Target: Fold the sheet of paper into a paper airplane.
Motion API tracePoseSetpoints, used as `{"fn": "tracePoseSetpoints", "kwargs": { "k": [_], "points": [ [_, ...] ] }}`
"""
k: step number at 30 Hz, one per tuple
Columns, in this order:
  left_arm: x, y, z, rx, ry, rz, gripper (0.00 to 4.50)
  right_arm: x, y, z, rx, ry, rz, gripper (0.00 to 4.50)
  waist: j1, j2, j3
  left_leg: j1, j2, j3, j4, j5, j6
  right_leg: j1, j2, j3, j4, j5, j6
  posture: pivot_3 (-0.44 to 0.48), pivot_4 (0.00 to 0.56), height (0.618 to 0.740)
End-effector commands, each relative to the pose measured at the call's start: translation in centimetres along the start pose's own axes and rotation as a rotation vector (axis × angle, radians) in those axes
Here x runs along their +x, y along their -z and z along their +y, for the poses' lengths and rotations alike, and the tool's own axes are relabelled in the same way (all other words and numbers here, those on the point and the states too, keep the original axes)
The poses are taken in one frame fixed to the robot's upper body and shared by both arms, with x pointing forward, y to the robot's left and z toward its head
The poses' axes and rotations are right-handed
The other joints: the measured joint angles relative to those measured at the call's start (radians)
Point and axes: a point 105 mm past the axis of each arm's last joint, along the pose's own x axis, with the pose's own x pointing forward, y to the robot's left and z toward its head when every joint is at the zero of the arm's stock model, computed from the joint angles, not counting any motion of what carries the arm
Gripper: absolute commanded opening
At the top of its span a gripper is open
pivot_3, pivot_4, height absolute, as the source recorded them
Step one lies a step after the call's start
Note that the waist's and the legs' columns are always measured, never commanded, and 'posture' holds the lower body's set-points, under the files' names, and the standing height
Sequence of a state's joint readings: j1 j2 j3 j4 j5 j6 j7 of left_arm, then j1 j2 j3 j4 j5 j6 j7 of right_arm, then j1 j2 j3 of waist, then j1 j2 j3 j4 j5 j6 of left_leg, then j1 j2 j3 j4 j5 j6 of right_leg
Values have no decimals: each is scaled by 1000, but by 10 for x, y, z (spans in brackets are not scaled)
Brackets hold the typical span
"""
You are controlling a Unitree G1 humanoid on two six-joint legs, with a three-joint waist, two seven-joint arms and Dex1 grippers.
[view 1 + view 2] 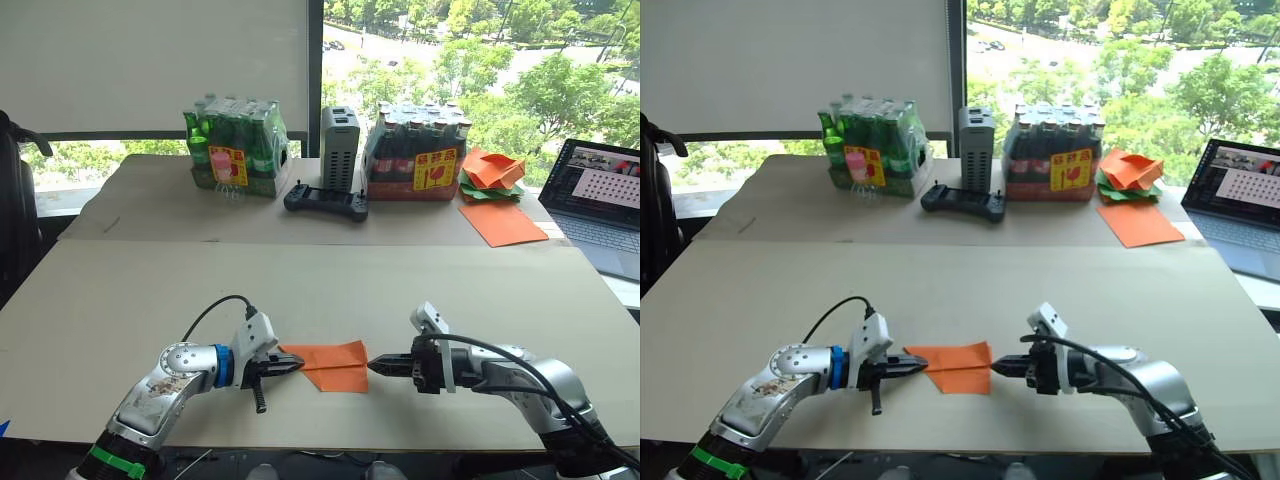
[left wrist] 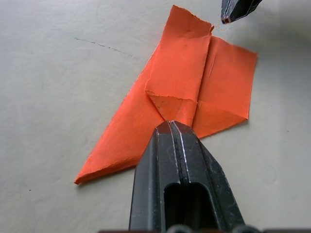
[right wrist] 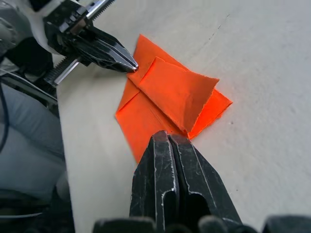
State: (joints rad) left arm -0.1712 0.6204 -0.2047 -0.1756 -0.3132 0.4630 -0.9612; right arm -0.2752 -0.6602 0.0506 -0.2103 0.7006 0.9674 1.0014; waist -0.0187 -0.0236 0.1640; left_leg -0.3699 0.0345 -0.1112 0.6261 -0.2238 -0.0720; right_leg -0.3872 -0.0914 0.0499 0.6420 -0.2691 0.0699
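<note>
The left gripper (image 1: 290, 366) rests at the left end of the folded sheet of paper (image 1: 330, 364). Its 2 fingers are closed together, and the tip presses on the slanted left edge of the paper; I cannot tell if a layer is pinched between them.

The sheet lies flat on the near table (image 1: 120, 300), between the 2 grippers. It is already a layered shape, with 1 flap folded over the middle.

The right gripper (image 1: 378, 364) is at the right edge of the paper, its fingers also closed, and the tip touches or almost touches this edge.

I judge that the step is to press a crease or to begin the next fold. To do it well, the left tip should hold the left edge firmly, so the paper does not slide, while the right tip goes under only the top layer and lifts it slowly along the crease line.
</note>
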Motion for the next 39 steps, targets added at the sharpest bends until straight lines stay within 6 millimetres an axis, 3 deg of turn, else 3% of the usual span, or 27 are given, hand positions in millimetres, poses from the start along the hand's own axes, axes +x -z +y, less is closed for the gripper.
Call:
{"fn": "tracePoseSetpoints", "kwargs": {
  "k": [1,7,11,18,24,31,39],
  "points": [
    [-5,22,7,-103,-57,66,0,-5,-27,19,-14,-104,-83,36,-2,0,0,0,0,0,0,0,0,0,0,0,0,0,0,0,150,740],
    [-8,-6,15,-172,-94,-46,0,8,-28,-1,-15,14,-113,36,-3,0,1,-2,0,0,0,0,0,-2,0,0,0,0,0,0,150,740],
    [-15,-24,18,-215,-110,-111,0,14,-22,-1,8,5,-104,36,-3,0,3,-4,0,0,0,0,0,-4,0,0,0,0,0,0,150,740],
    [-31,-28,22,-259,-149,-132,0,14,-23,-4,10,14,-118,36,-4,0,4,-9,0,0,0,0,0,-9,0,0,0,2,-2,0,150,740],
    [-55,-34,31,-318,-211,-181,0,9,-32,-6,22,22,-171,1947,-6,0,4,-13,0,0,0,0,0,-13,0,0,1,4,-7,0,150,740],
    [-63,-35,34,-341,-241,-198,0,6,-35,-4,53,16,-199,4389,-11,0,4,-15,0,0,1,0,0,-15,0,0,2,5,-8,0,150,740],
    [-63,-34,34,-343,-244,-195,0,14,-20,1,62,2,-153,4469,-20,0,4,-15,0,0,1,0,0,-15,0,0,2,5,-8,0,150,740]
  ]
}}
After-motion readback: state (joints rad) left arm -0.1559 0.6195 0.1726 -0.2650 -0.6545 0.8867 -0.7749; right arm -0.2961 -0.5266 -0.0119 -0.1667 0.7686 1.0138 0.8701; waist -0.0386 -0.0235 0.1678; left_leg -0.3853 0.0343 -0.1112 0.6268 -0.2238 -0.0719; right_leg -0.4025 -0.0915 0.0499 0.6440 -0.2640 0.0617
